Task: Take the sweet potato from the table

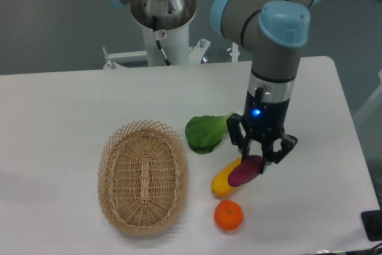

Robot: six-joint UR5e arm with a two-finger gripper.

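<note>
The sweet potato, small, dark magenta and oblong, hangs above the white table, tilted with its lower end to the left. My gripper points down at a tilt and is shut on its upper right part. The held sweet potato overlaps the right end of a yellow oblong vegetable in the image. Part of the sweet potato is hidden between the fingers.
A yellow oblong vegetable lies below and to the left of the gripper in the image. A round orange fruit sits in front of it. A green leafy vegetable lies behind, and a wicker basket stands at the left.
</note>
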